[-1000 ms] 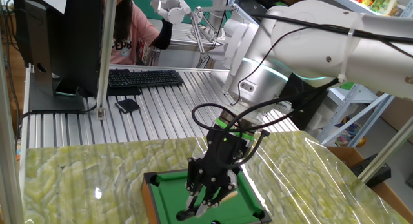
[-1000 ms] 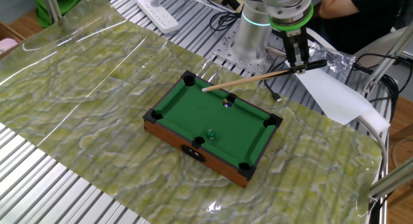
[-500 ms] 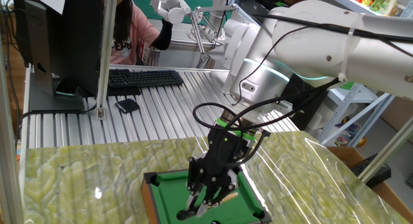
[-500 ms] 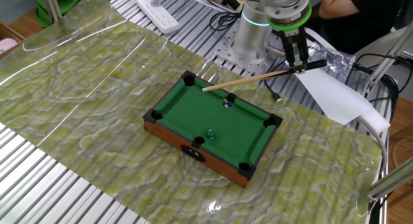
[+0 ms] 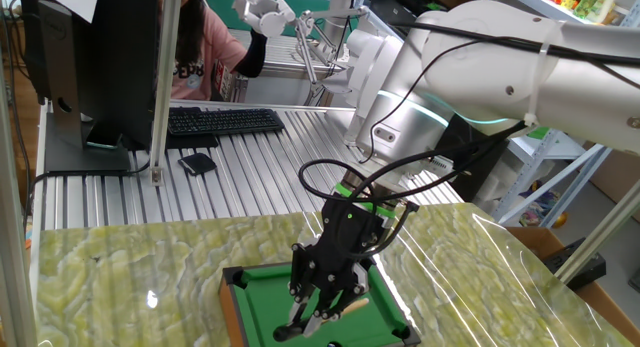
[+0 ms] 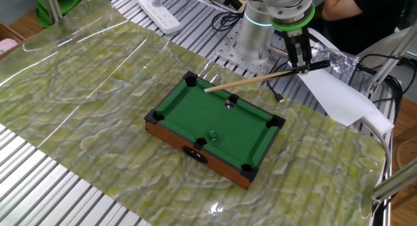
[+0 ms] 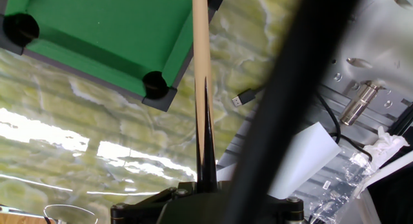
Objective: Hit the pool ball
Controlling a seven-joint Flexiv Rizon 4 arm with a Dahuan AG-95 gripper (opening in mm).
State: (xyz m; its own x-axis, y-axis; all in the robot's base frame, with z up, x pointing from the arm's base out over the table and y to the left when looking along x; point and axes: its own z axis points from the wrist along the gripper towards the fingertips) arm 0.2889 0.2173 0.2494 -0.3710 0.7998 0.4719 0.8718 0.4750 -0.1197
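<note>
Mini pool table (image 6: 171, 102) at left with the pool ball (image 6: 229, 104) near its far rail, just beside the cue stick (image 6: 260, 80) shaft, and the gripper (image 6: 301, 64) at right clamped on the cue's butt, nothing having shifted since the earlier frames.

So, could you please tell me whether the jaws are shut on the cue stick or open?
Shut on it: the gripper clamps the cue stick near its dark butt end, holding it above the pool table.
</note>
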